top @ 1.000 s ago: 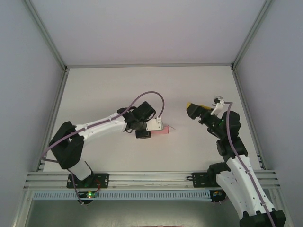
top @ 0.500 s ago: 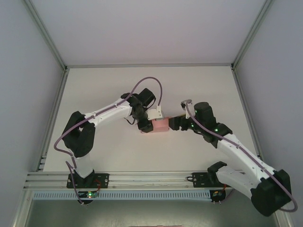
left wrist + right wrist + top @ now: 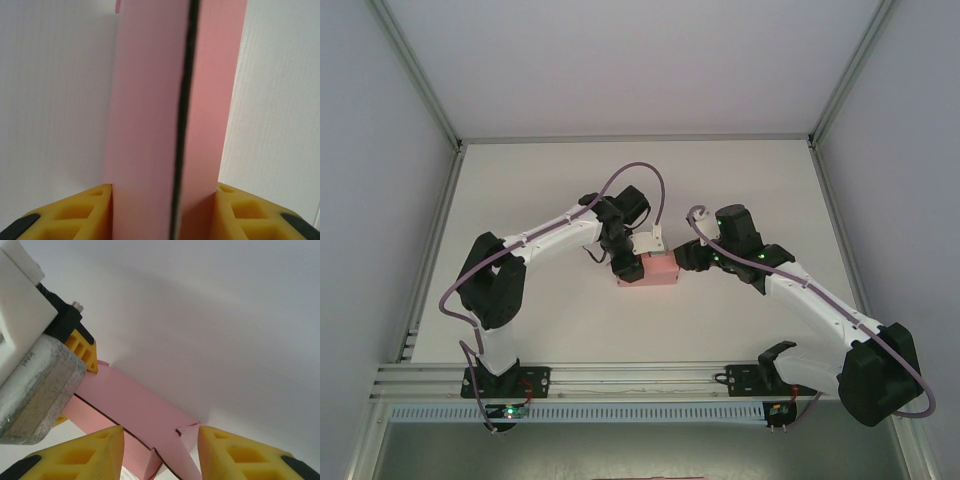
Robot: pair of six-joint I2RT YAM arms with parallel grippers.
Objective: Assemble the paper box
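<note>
Clad in white shells with black joints, left arm point(image 3: 545, 243) and right arm point(image 3: 815, 305) alike, on black bases point(image 3: 748, 378) bolted to the rail point(image 3: 640, 372). Trailed by a purple cable point(image 3: 640, 167) apiece, with green lights above the rail on the right arm and one just below it at the left base. Tipped with yellow, hollow-celled fingers point(image 3: 75, 210) cornered in black, and fitted with a white-and-grey camera point(image 3: 35, 385) marked "intel".

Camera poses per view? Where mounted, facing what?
Top external: above, behind the bases, facing down at the table; left arm and right arm meet at the paper box.
Left wrist: looks along the left fingers, clamped on the box.
Right wrist: looks past the right fingers at the box's end.
Shared: all show the box.
</note>
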